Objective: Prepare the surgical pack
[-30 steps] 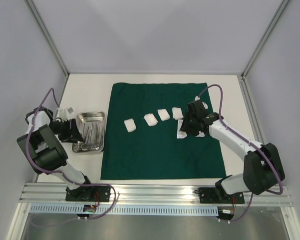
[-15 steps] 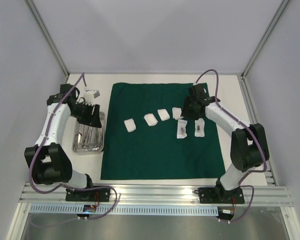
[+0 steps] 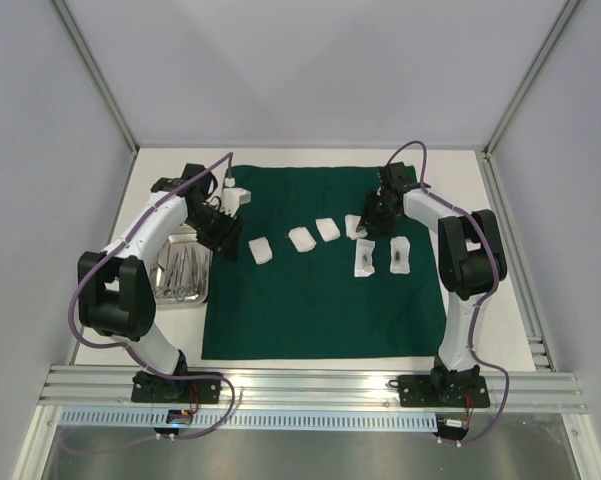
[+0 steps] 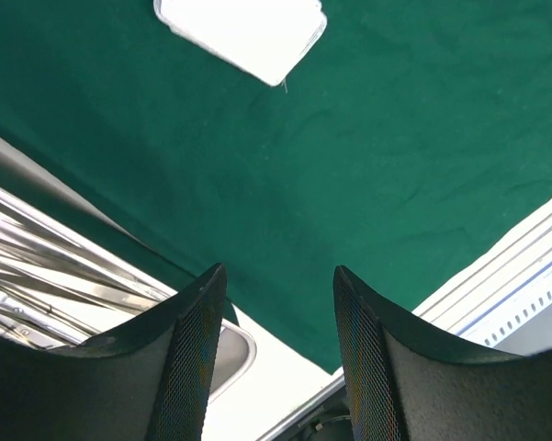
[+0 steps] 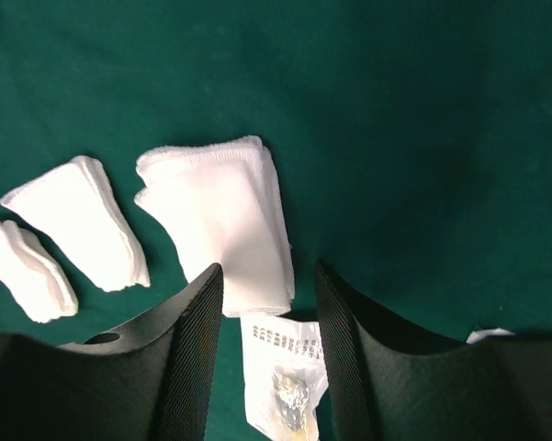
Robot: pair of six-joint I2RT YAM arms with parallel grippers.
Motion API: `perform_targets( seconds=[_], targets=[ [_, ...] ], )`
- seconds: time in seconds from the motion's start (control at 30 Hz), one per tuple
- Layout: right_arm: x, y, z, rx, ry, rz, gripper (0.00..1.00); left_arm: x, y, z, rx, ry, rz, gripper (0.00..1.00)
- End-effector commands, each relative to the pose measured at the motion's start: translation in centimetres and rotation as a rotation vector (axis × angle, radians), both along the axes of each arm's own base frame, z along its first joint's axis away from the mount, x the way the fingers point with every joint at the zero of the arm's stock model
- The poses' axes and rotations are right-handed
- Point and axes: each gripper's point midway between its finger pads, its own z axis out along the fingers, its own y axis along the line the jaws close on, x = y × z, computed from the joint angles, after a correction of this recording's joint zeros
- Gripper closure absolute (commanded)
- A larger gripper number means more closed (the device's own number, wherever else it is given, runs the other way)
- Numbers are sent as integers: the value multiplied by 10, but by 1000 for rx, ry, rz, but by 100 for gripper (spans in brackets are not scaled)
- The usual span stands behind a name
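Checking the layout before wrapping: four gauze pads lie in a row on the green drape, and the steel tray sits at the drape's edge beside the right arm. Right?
Not quite. The top external view shows the steel tray at the edge of the green drape beside the left arm, not the right. The four gauze pads do lie in a row on the drape.

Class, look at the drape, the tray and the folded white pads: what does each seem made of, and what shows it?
Drape: woven cloth, matte dark green, softly creased. Tray: metal, likely steel, glossy with bright reflections. Pads: probably cotton gauze, matte white, folded in layers with a textured edge.
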Motion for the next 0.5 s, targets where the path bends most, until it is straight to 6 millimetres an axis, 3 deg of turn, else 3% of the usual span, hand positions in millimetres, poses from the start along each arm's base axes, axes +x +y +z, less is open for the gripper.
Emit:
perform_targets(
  seconds=[0.0,0.3,0.47],
  targets=[
    [23,15,11,90,-71,48,53,5,0,-3,7,-42,-19,41],
    [25,21,-8,143,-49,35,55,-1,-7,-2,-5,-47,-42,41],
    [23,23,-6,176,-54,26,64,-1,-7,-3,1,-41,-36,41]
  ],
)
